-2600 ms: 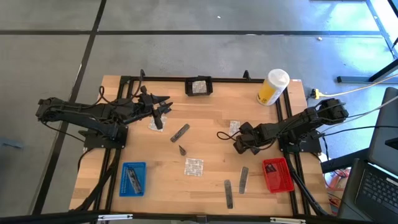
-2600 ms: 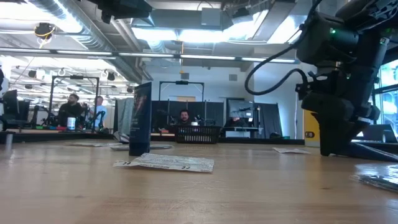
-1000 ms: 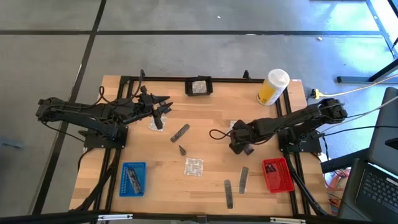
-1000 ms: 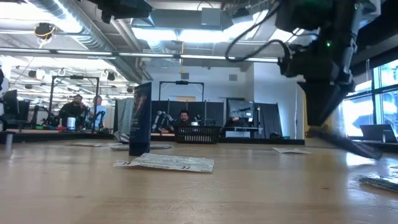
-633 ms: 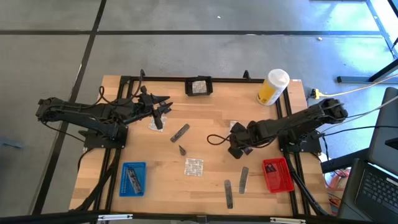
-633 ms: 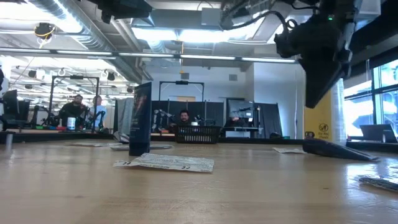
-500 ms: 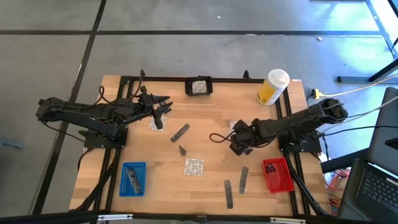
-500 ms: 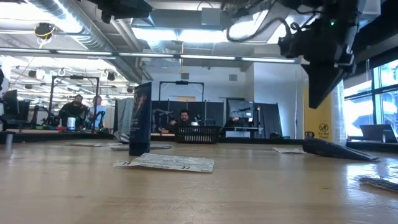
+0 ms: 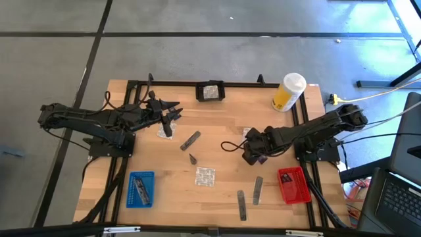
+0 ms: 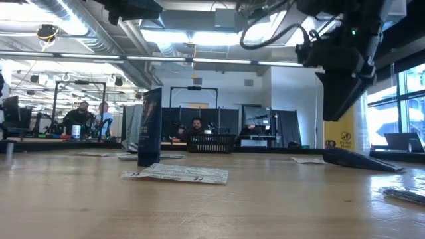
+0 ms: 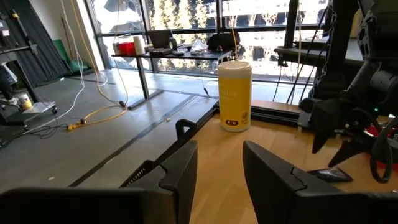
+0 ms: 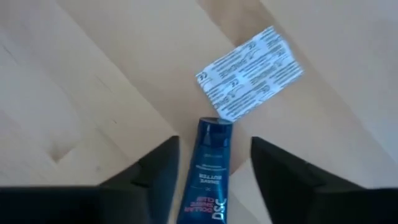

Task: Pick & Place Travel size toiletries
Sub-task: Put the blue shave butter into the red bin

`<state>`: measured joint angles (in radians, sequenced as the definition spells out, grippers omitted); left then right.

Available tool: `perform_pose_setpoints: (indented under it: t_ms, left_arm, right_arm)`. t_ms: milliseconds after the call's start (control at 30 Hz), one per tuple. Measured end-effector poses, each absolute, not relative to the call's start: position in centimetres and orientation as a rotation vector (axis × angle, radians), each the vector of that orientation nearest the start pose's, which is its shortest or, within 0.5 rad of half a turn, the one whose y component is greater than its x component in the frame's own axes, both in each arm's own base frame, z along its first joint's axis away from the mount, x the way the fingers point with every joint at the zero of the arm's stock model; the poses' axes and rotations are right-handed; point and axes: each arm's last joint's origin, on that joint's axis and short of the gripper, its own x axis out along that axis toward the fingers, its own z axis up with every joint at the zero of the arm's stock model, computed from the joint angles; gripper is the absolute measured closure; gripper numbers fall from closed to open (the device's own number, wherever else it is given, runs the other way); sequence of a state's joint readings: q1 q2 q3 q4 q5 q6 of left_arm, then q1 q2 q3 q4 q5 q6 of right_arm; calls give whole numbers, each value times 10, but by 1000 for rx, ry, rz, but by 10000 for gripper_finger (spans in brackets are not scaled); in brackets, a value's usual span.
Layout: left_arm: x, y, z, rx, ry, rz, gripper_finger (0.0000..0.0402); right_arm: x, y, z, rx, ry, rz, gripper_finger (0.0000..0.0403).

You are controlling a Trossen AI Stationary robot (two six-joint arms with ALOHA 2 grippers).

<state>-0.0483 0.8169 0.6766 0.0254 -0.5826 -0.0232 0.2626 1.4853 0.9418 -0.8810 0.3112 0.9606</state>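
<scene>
Raised off the table, right gripper (image 12: 211,171) hovers, jaws spread, over a dark tube (image 12: 208,168).

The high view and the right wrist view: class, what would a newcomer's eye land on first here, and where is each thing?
The right gripper hangs right of the table's centre, open above a dark blue tube whose tip touches a foil sachet. At the back right corner stands a tall yellow container. A blue tray and a red tray sit near the front corners.
</scene>
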Motion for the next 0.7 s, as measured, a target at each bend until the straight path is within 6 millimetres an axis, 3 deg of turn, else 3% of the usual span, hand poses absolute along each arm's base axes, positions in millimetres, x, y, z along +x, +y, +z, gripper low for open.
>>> perform_pose_setpoints:
  t_ms: [133,267,500,700]
  left_arm:
    - [182,7,311,14,104,535,277]
    - [182,7,311,14,104,534,279]
    - [182,7,311,14,104,535,277]
    - [182,7,311,14,104,535,279]
  right_arm:
    - [240,54,174,458,1196,-640,142]
    - [233,46,157,470,1195,-668,124]
    - [227,38,134,537,1169,-627,138]
    - [223,36,127,542,1149,-631,161]
